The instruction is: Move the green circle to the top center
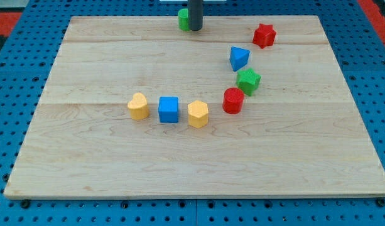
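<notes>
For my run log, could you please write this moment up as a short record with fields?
tip: my tip at the view's top centre, touching the green circle's right side
green circle: at the top edge of the wooden board
arc of blocks: red star, blue triangle, green block, red cylinder
row: yellow heart, blue cube, yellow hexagon

A single camera is looking down at a slant across the wooden board (179, 163), standing off from the board's bottom edge and facing toward its top edge. It is sitting far enough back that nearly the whole board is fitting in, with blue pegboard (16, 207) showing around it. My tip (195, 28) is sitting near the view's top, just right of centre, so most of the board is lying below it. No second view is sharing the scene.
</notes>
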Motion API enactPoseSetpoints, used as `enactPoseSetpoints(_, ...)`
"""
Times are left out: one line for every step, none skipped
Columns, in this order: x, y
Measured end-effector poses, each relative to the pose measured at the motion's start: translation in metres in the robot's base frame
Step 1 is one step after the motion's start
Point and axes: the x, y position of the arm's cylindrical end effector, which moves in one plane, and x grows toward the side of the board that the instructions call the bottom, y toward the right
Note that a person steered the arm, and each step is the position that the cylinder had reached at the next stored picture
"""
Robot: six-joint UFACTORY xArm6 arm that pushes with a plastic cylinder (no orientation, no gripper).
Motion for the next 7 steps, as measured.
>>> enactPoseSetpoints(-0.008, 0.037)
enactPoseSetpoints(-0.031, 0.043)
enactPoseSetpoints(-0.030, 0.012)
enactPoseSetpoints(0.013, -0.028)
enactPoseSetpoints(0.074, -0.041)
enactPoseSetpoints(0.025, -0.145)
enactPoseSetpoints(-0.031, -0.166)
